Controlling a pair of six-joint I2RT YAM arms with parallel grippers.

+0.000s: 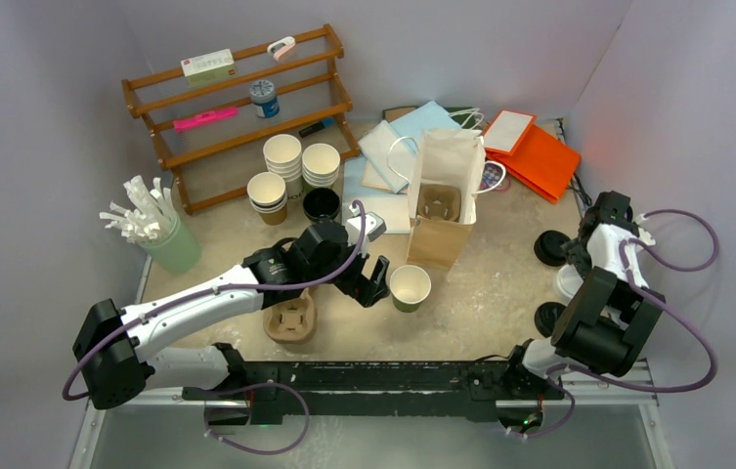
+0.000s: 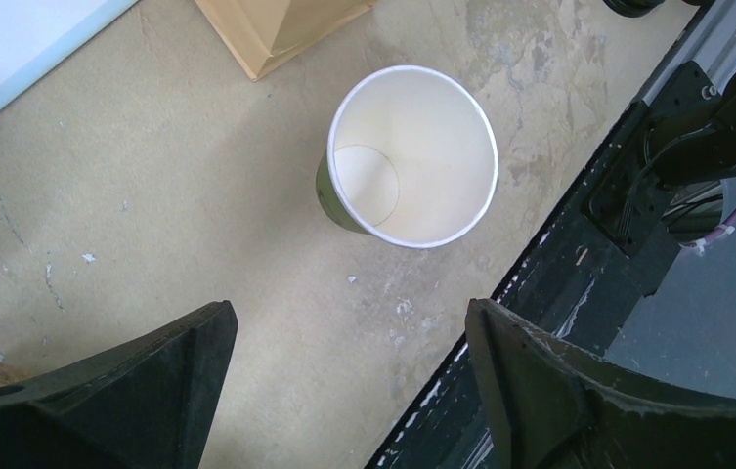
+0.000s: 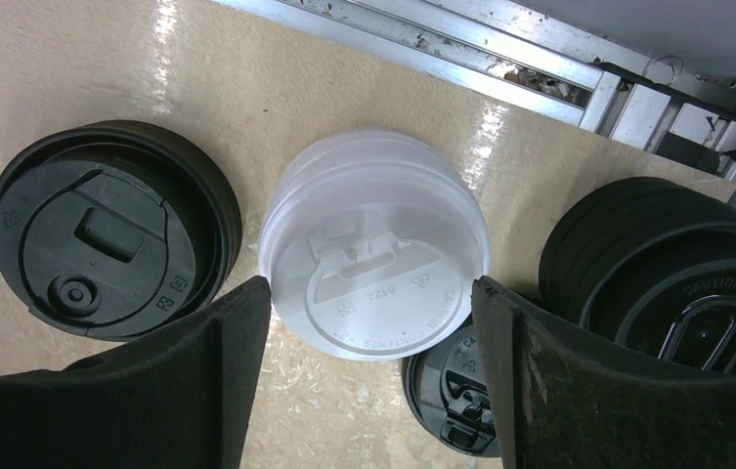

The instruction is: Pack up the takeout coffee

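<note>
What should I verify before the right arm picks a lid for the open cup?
1. Right gripper centred over the white lid, jaws open either side: ok.
2. White lid is a single one, not a stack: cannot tell; extra rims show beneath it.
3. Black lids clear of the fingers: cannot tell; they sit close.
4. Paper cup upright, unlidded, empty: ok.
5. Left gripper open, holding nothing, short of the cup: ok.
6. Paper bag standing open: ok.
</note>
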